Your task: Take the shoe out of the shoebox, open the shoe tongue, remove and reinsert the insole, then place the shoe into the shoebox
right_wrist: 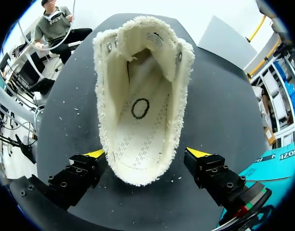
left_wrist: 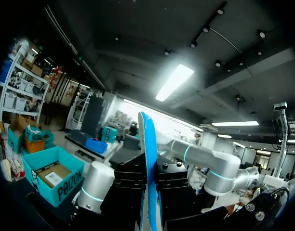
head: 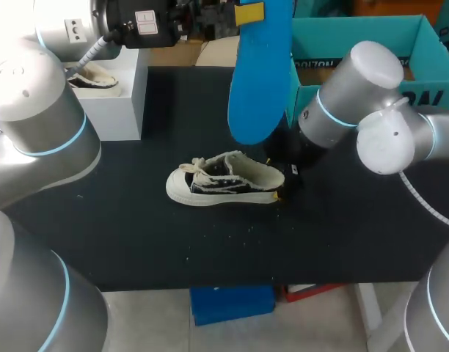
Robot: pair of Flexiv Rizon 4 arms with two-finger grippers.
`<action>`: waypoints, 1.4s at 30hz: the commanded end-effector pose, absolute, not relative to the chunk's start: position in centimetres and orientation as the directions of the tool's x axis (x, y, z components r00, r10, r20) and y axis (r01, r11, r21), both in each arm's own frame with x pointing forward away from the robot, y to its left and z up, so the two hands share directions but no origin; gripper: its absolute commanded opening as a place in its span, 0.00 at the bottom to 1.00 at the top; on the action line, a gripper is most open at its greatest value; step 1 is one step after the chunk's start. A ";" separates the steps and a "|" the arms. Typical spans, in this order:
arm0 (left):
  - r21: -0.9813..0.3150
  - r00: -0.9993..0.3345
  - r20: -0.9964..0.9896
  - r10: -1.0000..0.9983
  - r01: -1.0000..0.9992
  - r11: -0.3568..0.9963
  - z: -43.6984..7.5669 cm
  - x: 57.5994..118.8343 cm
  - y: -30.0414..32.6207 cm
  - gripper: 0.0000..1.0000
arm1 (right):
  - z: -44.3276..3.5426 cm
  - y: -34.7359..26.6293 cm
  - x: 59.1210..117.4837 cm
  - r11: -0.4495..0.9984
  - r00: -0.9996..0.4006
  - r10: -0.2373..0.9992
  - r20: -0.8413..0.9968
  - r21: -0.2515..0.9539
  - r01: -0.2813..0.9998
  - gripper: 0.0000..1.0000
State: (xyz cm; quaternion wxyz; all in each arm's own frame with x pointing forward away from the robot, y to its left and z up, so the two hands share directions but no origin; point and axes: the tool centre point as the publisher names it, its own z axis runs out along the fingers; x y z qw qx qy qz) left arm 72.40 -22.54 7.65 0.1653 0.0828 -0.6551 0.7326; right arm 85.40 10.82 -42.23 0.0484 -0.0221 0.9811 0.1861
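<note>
- The black table (head: 136, 235) has pale specks (head: 235, 233) scattered over it between its near edge and its middle.
- The shoe (head: 224, 180) stands upright on its sole at the middle of the tabletop. Its white toe points toward the left edge and its heel toward the right edge.
- In the right wrist view the shoe's fleecy collar gapes wide, and the pale inner floor shows a black ring mark.
- The right gripper (right_wrist: 146, 153) sits low at the heel, reaching in from the right edge. It is released: its fingers (right_wrist: 95, 154) stand spread on either side of the heel, just beside the fleece and not pressing it.
- The blue insole (head: 260, 73) hangs in the air above the tabletop, past the shoe on the far side. It is nearly upright with its rounded end down and is well apart from the shoe.
- The left gripper (left_wrist: 151, 192) is clenched on the insole's upper end. In the left wrist view its black jaws press the thin blue edge from both sides.
- The teal shoebox (head: 356, 37) stands open at the far right corner, with the right arm's elbow in front of it.
- A white box (head: 118, 110) stands at the far left corner with a second shoe (head: 92, 79) lying inside it.
</note>
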 end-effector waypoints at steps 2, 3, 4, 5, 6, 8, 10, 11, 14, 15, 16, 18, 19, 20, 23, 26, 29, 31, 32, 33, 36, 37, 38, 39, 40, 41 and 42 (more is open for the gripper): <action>-0.932 -0.932 0.339 0.132 -0.351 -0.086 7.6 72.4 -22.7 0.00 | -41.2 11.5 85.3 0.968 -0.995 -0.030 -0.097 0.247 -0.053 1.00; -0.932 -0.932 0.339 0.132 -0.351 -0.086 7.6 72.4 -22.7 0.00 | -41.1 11.5 85.4 0.969 -0.995 -0.034 -0.096 0.239 -0.056 1.00; -0.932 -0.932 0.339 0.132 -0.351 -0.086 7.6 72.4 -22.7 0.00 | -40.9 11.6 85.4 0.972 -0.995 -0.037 -0.094 0.229 -0.058 1.00; -0.932 -0.932 0.339 0.132 -0.351 -0.086 7.6 72.4 -22.7 0.00 | -40.6 11.7 85.3 0.974 -0.995 -0.047 -0.091 0.215 -0.065 1.00; -0.932 -0.932 0.339 0.132 -0.351 -0.086 7.6 72.4 -22.7 0.00 | -40.4 11.8 85.3 0.977 -0.994 -0.056 -0.090 0.201 -0.073 1.00; -0.932 -0.932 0.339 0.132 -0.351 -0.086 7.6 72.4 -22.7 0.00 | -39.9 11.9 85.4 0.981 -0.994 -0.067 -0.088 0.176 -0.081 1.00; -0.932 -0.932 0.339 0.132 -0.351 -0.086 7.6 72.4 -22.7 0.00 | -39.5 12.1 85.4 0.982 -0.994 -0.075 -0.085 0.165 -0.088 1.00; -0.932 -0.932 0.339 0.132 -0.351 -0.086 7.6 72.4 -22.7 0.00 | -39.4 12.2 85.4 0.983 -0.993 -0.077 -0.084 0.160 -0.090 1.00; -0.932 -0.932 0.339 0.132 -0.351 -0.086 7.6 72.4 -22.7 0.00 | -39.1 12.4 85.5 0.985 -0.993 -0.086 -0.085 0.142 -0.098 1.00; -0.932 -0.932 0.339 0.132 -0.351 -0.086 7.6 72.4 -22.7 0.00 | -39.0 12.5 85.6 0.985 -0.992 -0.088 -0.087 0.138 -0.099 1.00; -0.932 -0.932 0.339 0.132 -0.351 -0.086 7.6 72.4 -22.7 0.00 | -38.9 12.6 85.7 0.986 -0.992 -0.089 -0.088 0.134 -0.101 1.00; -0.932 -0.932 0.339 0.132 -0.351 -0.086 7.6 72.4 -22.7 0.00 | -38.8 12.7 85.8 0.987 -0.991 -0.093 -0.095 0.118 -0.104 1.00; -0.932 -0.932 0.339 0.132 -0.351 -0.086 7.6 72.4 -22.7 0.00 | -38.7 12.8 85.9 0.988 -0.991 -0.097 -0.097 0.109 -0.107 1.00; -0.932 -0.932 0.339 0.132 -0.351 -0.086 7.6 72.4 -22.7 0.00 | -38.7 13.0 86.0 0.988 -0.990 -0.098 -0.097 0.107 -0.108 1.00; -0.932 -0.932 0.339 0.132 -0.351 -0.086 7.6 72.4 -22.7 0.00 | -38.6 13.5 86.2 0.989 -0.989 -0.107 -0.101 0.089 -0.116 0.87; -0.932 -0.932 0.339 0.132 -0.351 -0.086 7.6 72.4 -22.7 0.00 | -38.6 14.1 86.5 0.990 -0.988 -0.113 -0.104 0.073 -0.121 1.00; -0.932 -0.932 0.339 0.132 -0.351 -0.086 7.6 72.4 -22.7 0.00 | -38.4 14.9 86.7 0.990 -0.987 -0.118 -0.106 0.068 -0.126 1.00; -0.932 -0.932 0.339 0.132 -0.351 -0.086 7.6 72.4 -22.7 0.00 | -38.4 15.4 86.8 0.990 -0.987 -0.125 -0.104 0.059 -0.132 1.00; -0.932 -0.932 0.339 0.132 -0.351 -0.086 7.6 72.4 -22.7 0.00 | -38.3 15.6 86.8 0.989 -0.986 -0.127 -0.104 0.057 -0.133 0.99; -0.932 -0.932 0.339 0.132 -0.351 -0.086 7.6 72.4 -22.7 0.00 | -38.3 15.9 86.8 0.989 -0.986 -0.128 -0.103 0.056 -0.134 0.98; -0.932 -0.932 0.339 0.132 -0.351 -0.086 7.6 72.4 -22.7 0.00 | -38.4 16.6 87.0 0.989 -0.986 -0.133 -0.100 0.051 -0.139 0.92; -0.932 -0.932 0.339 0.132 -0.351 -0.086 7.6 72.4 -22.7 0.00 | -38.4 16.8 87.1 0.989 -0.986 -0.137 -0.097 0.050 -0.142 0.91; -0.932 -0.932 0.339 0.132 -0.351 -0.086 7.6 72.4 -22.7 0.00 | -38.4 17.1 87.1 0.988 -0.986 -0.139 -0.096 0.049 -0.144 0.92; -0.932 -0.932 0.339 0.132 -0.351 -0.086 7.6 72.4 -22.7 0.00 | -38.5 17.4 87.2 0.988 -0.986 -0.141 -0.094 0.049 -0.146 0.93; -0.932 -0.932 0.339 0.132 -0.351 -0.086 7.6 72.4 -22.7 0.00 | -38.5 17.7 87.3 0.988 -0.985 -0.144 -0.092 0.049 -0.149 0.94; -0.932 -0.932 0.339 0.132 -0.351 -0.086 7.6 72.4 -22.7 0.00 | -38.5 18.0 87.3 0.987 -0.985 -0.148 -0.090 0.049 -0.153 0.94; -0.932 -0.932 0.339 0.132 -0.351 -0.086 7.6 72.4 -22.7 0.00 | -38.6 18.4 87.4 0.987 -0.985 -0.150 -0.090 0.050 -0.154 0.93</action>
